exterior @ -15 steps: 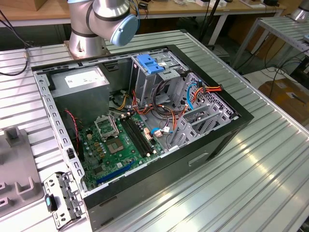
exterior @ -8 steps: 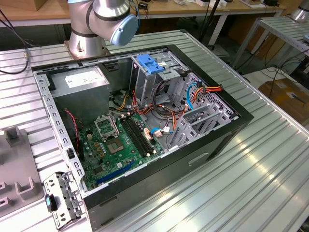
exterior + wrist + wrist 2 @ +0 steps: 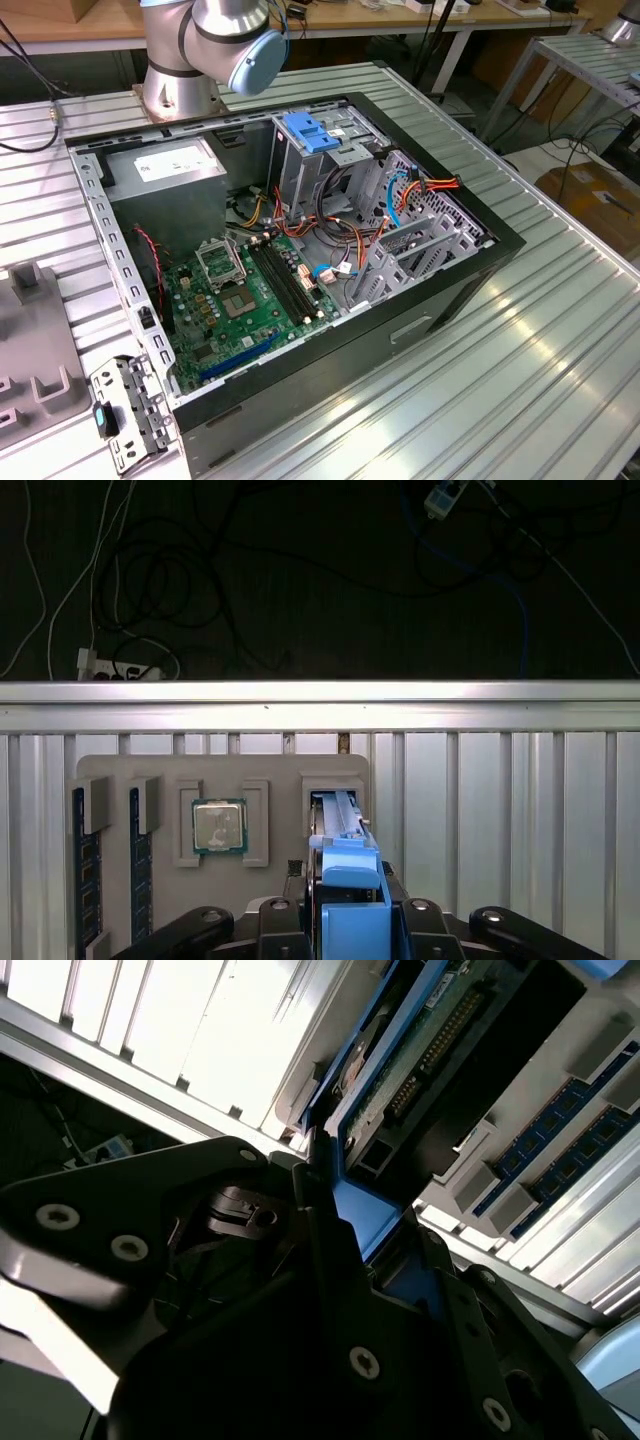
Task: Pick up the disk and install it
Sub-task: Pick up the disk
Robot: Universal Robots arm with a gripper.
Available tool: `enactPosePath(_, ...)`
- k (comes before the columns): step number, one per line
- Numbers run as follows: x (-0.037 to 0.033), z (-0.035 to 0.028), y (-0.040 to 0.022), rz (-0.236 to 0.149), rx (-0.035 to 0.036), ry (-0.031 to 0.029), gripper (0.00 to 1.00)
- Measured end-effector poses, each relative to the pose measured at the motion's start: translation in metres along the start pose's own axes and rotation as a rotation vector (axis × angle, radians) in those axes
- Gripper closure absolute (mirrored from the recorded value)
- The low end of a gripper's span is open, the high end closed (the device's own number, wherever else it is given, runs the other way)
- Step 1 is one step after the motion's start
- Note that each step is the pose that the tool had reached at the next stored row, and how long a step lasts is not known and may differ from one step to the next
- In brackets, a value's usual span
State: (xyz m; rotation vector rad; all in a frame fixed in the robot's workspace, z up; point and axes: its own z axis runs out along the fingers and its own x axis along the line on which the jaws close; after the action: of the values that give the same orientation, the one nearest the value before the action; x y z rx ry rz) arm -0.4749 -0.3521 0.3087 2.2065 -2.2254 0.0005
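Evidently the step in hand was the pick-up: in the first wrist view the gripper [image 3: 352,888] had its two fingers pressed in on the blue carrier of the disk [image 3: 340,815]. The disk stood on edge in a slot of the grey tray [image 3: 270,780] and, as far as I could judge, was not yet lifted clear. The second wrist view showed the same hold from close by, with one black finger [image 3: 312,1185] lying against the blue frame and the circuit-board face of the disk bare beside it. To do this well, I judged that the pinch should stay on the plastic frame and off the board. The pull should also run straight along the slot, because any tilt could jam the carrier against the slot walls or drag the tray. Care was needed as well for the neighbours in the tray, since the processor chip [image 3: 218,827] sat between the disk's slot and the memory sticks [image 3: 85,865]. By count there were one disk, one processor chip and two memory sticks in the tray. In the exterior view there were one open computer case [image 3: 480,270], one green motherboard [image 3: 250,290] and one blue latch [image 3: 305,130] atop the metal cage [image 3: 290,180].
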Motion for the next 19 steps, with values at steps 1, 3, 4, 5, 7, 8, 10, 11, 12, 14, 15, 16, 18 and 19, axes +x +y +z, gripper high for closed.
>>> enactPosePath(1, 0.0, 0.0, 0.0, 0.0, 0.0, 0.0, 0.63)
enactPosePath(3, 0.0, -0.0001, 0.0, 0.0, 0.0, 0.0, 0.63)
enactPosePath(4, 0.0, -0.0004, 0.0, 0.0, 0.0001, -0.0001, 0.63)
enactPosePath(5, 0.0, -0.0009, 0.0, 0.0, 0.0001, 0.0, 0.63)
enactPosePath(7, 0.0, -0.001, 0.0, 0.0, 0.0001, 0.0, 0.63)
enactPosePath(8, 0.0, -0.0015, 0.0, 0.0, 0.0001, 0.0, 0.63)
enactPosePath(10, 0.0, -0.0022, 0.0, 0.0, 0.0001, 0.0, 0.63)
enactPosePath(11, 0.0, -0.0023, 0.0, 0.0, 0.0, 0.0, 0.63)
enactPosePath(12, 0.0, -0.0034, 0.0, 0.0, 0.0, 0.0, 0.63)
enactPosePath(14, 0.0, -0.0044, 0.0, 0.0, 0.0, 0.0, 0.63)
enactPosePath(15, 0.0, -0.0045, 0.0, 0.0, 0.0001, 0.0, 0.63)
enactPosePath(16, 0.0, -0.0047, 0.0, 0.0, 0.0, 0.0, 0.63)
enactPosePath(18, 0.0, -0.0057, 0.0001, 0.0, -0.0003, 0.0001, 0.63)
enactPosePath(19, 0.0, -0.0063, 0.0001, 0.0, -0.0003, 0.0001, 0.63)
